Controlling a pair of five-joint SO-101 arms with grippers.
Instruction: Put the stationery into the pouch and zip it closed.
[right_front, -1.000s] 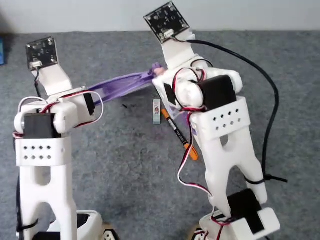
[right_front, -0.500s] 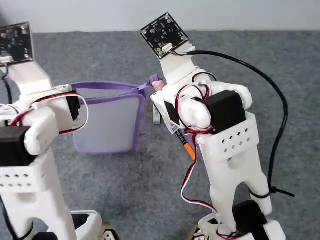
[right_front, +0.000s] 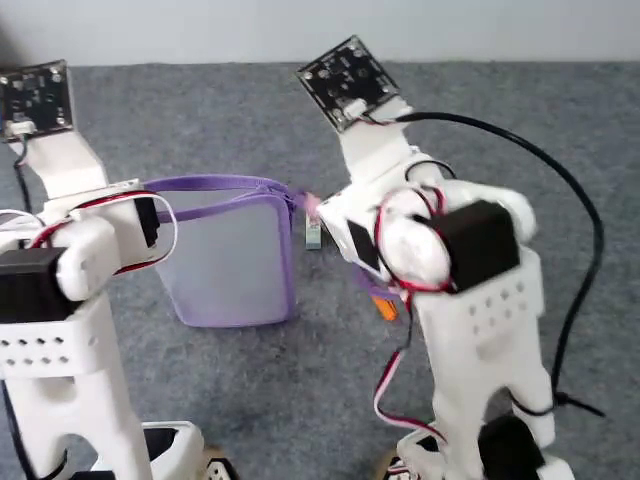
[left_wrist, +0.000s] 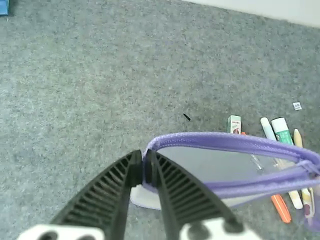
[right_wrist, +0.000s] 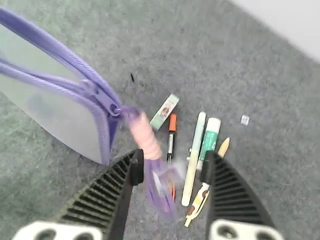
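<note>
Clearly the pouch (right_front: 232, 262) is soft and light: its translucent purple body sags from the zip edge, where the left gripper (left_wrist: 142, 167) is clamped tight on one corner. The right gripper (right_wrist: 172, 167) stands spread, with the pink zip pull (right_wrist: 146, 137) dangling ungripped between its jaws. Pens (right_wrist: 194, 150) and an eraser box (right_wrist: 165, 111) lie on the carpet (right_front: 480, 120) just beside the pouch. The stiffer zip band looks best to hold, since the thin wall would likely crumple.

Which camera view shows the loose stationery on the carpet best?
The right wrist view: the stationery lies in the open, pieces side by side. The left wrist view shows it partly behind the pouch. In the high view the right arm covers most of it, leaving a small box and an orange tip.
</note>
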